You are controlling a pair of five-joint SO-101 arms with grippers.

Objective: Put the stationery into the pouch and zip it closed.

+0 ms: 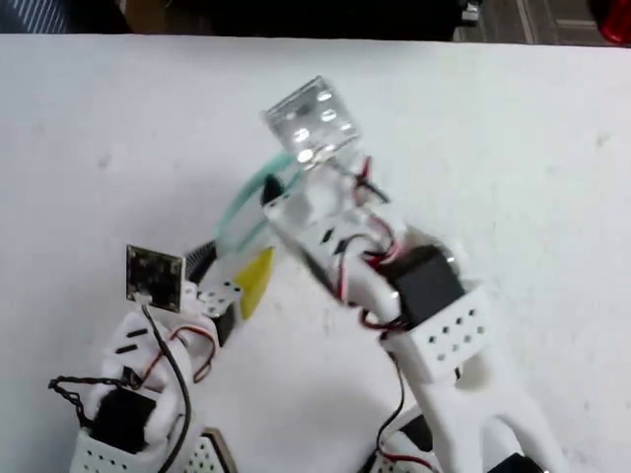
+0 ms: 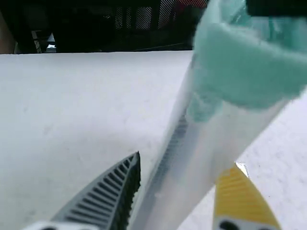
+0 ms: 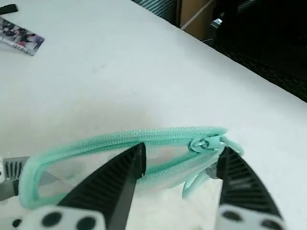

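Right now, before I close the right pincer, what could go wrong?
The right pincer is open astride the pouch, the zipper pull close to one finger: closing may pinch the wall, not the pull. The left pincer grips just one end, so a tug could slip it free. A printed item lies on the table, possibly left out.

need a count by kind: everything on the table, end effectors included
pouch: 1
end effectors: 2 (left end effector, right end effector)
small printed item: 1
total: 4
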